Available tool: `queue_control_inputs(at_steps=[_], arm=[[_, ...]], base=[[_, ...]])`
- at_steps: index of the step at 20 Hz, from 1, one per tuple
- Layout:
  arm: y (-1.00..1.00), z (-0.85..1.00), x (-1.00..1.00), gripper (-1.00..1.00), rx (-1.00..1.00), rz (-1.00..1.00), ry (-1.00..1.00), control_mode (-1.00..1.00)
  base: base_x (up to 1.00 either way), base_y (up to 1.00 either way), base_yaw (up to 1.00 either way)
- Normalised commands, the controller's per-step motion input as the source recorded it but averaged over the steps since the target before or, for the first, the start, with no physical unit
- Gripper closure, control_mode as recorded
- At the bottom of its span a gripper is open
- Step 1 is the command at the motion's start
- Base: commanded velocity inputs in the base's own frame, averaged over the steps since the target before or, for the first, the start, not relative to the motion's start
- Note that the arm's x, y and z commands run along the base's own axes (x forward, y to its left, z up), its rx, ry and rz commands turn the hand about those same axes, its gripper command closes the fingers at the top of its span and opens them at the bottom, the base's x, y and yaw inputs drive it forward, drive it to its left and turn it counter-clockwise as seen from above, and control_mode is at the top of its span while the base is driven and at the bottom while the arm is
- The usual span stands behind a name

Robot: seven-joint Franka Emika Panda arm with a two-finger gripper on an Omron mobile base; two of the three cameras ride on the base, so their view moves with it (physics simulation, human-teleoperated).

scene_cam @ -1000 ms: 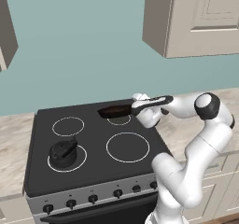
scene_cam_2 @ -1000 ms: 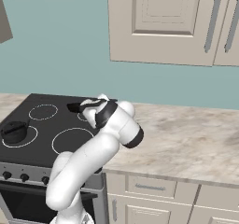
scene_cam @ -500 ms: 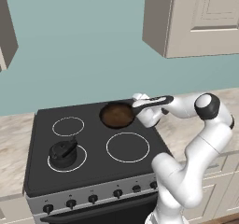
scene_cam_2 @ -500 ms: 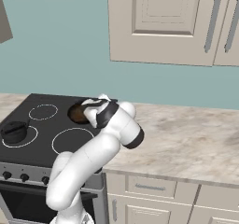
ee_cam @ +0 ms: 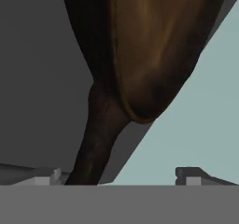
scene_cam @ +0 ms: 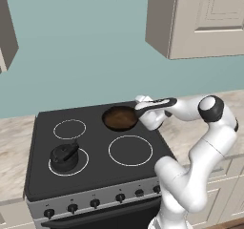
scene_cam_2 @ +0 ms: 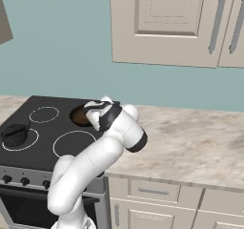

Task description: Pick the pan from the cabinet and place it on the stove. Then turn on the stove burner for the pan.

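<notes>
Resting on the stove (scene_cam: 95,175), pan (scene_cam: 119,118) placed; fingers (ee_cam: 186,175) wide, clear of handle. Next: burner knob.

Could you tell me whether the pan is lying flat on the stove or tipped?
Flat: the pan sits level on the stove at its back right, brown inside facing up, in the left base view.

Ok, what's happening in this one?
A white robot arm has set a small dark pan on the back right ring of the stove. Its pincer sits at the pan's handle with the fingers spread wide in the hand view, so the pan looks released. A black kettle stands on the front left ring. The knobs are untouched.
</notes>
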Motion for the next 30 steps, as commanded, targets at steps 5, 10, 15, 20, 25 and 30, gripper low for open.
queue_control_inputs(at_steps=[5, 10, 15, 20, 25, 30], arm=[[0.00, 0.00, 0.00, -1.00, -0.01, -0.04, 0.16, -1.00], [0.00, 0.00, 0.00, -1.00, -0.01, -0.13, 0.31, -1.00], [0.00, 0.00, 0.00, -1.00, 0.00, -0.13, 0.22, -1.00], [0.02, 0.00, -0.02, -1.00, 0.00, -0.08, 0.11, -1.00], [0.20, 0.00, -0.01, -1.00, 0.00, -0.05, 0.07, -1.00], [0.13, 0.00, 0.00, -1.00, 0.00, -0.04, 0.07, -1.00]], base=[[0.00, 0.00, 0.00], [0.00, 0.00, 0.00], [0.00, 0.00, 0.00], [0.00, 0.00, 0.00], [0.00, 0.00, 0.00], [0.00, 0.00, 0.00]])
